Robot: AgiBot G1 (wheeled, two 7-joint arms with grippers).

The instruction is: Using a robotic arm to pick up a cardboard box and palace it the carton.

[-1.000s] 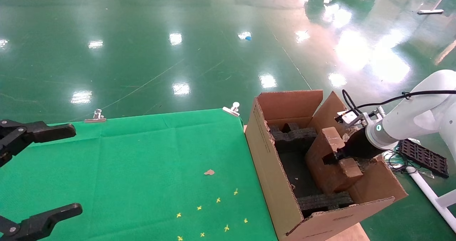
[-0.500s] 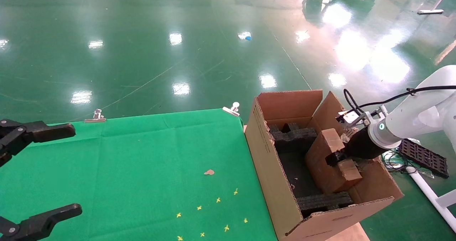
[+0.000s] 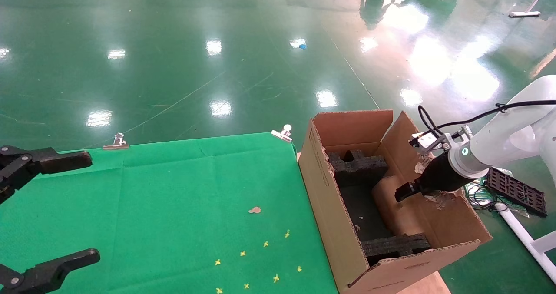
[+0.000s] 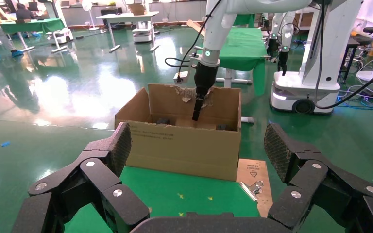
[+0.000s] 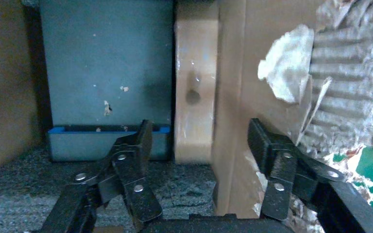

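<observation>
Print on carton (image 3: 330, 207) side panel too small to read; "LCBSSE"-like mark on brown board under it, not legible. Carton stood at right edge of green desk (image 3: 173, 198), flaps up, torn edge on right wall. Inside: black foam inserts (image 3: 358, 166) at far and near ends, cardboard box (image 5: 195, 97) upright against right wall, round hole facing camera. Right hand (image 3: 404, 193) inside carton, fingers spread, released, straddling box top without touching. Left hand (image 4: 199, 194) parked over desk, wide apart

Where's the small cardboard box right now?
In the head view the cardboard box stands on edge inside the carton, against its right wall between the foam inserts. The right gripper is open just above it.
</observation>
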